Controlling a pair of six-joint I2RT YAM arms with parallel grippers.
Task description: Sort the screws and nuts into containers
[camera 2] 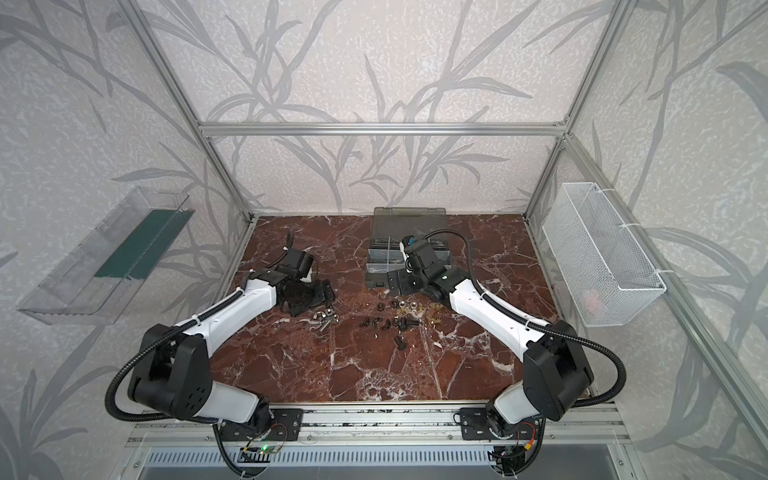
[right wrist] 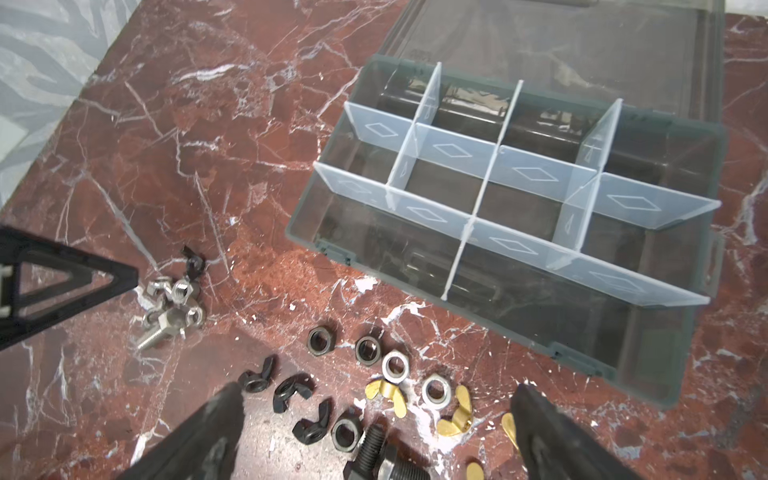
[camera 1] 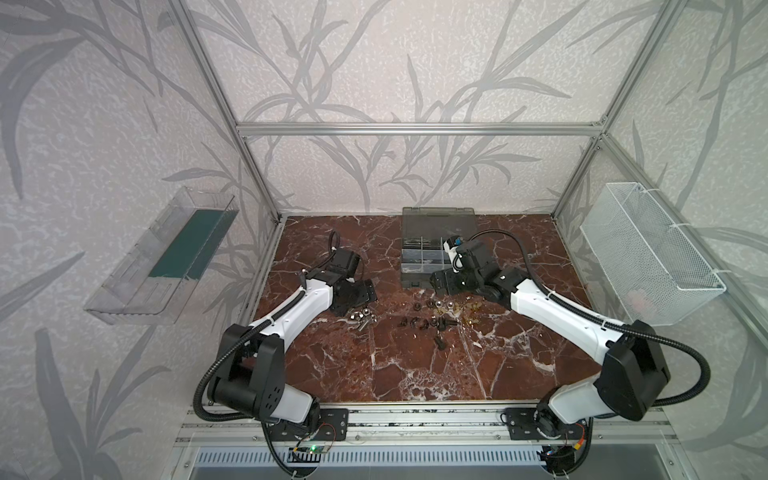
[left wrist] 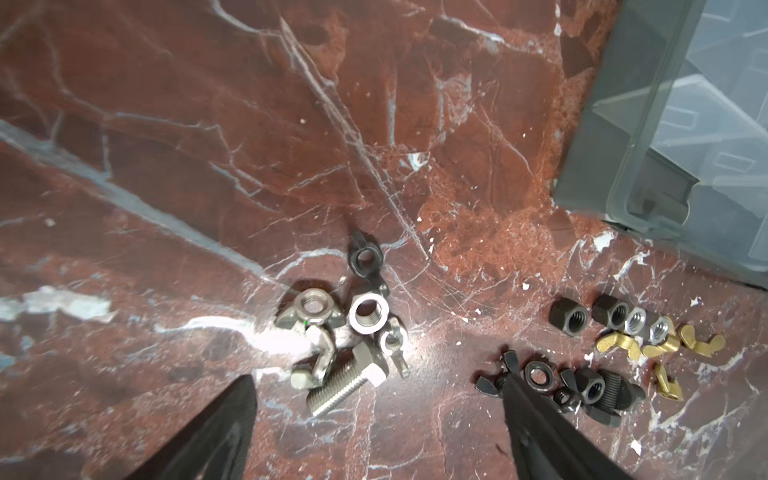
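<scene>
Loose screws and nuts lie on the red marble in front of the containers, the divided compartments of a dark grey organiser case [right wrist: 648,365] with its lid [camera 1: 436,220] open. A silver pile [left wrist: 332,332] holds a silver screw [left wrist: 345,384], a hex nut [left wrist: 369,312] and wing nuts. My left gripper [left wrist: 377,374] hovers open just above this pile, gripping nothing. Black nuts [right wrist: 318,338], silver nuts [right wrist: 395,365], brass wing nuts [right wrist: 388,392] and a black screw [right wrist: 374,451] lie below my right gripper [right wrist: 379,390], which is open and empty.
A clear tray with a green strip [camera 1: 166,257] hangs on the left wall. A white mesh basket [camera 1: 648,253] hangs on the right wall. One black screw [camera 1: 440,341] lies apart, nearer the front. Aluminium frame posts [camera 1: 257,199] border the table.
</scene>
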